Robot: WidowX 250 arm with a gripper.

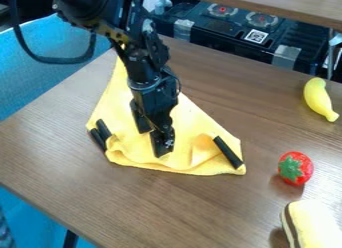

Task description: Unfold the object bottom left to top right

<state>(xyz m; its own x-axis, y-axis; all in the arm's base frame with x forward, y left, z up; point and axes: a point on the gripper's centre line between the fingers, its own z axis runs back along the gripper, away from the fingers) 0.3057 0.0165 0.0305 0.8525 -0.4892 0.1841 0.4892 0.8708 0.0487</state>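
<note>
Brown wood grain runs across the table (167,207) in front of us, and the black gripper (152,143) hangs over it, above the middle of the yellow cloth (163,159). We see its two fingers standing apart, with nothing clearly pinched between them. The near left corner, which we judge to be the part to take up, lies to the left of the jaws and slightly nearer us; the lift should then go across to the far right. The cloth's long, straight side slopes from far left to near right, so we would expect the top layer to swing over that side. With one arm at work, a loose grip could drag the whole cloth, and a deep one could catch both layers.

We find the cloth soft and roughly triangular, its far point running up behind the arm (143,57), its near edge rumpled. Short black pieces (228,152) lie at its left and right ends. Farther right sit a red strawberry (296,168), a yellow banana (319,98) and, at the near right, a pale yellow toy with a brown stripe (314,224).
</note>
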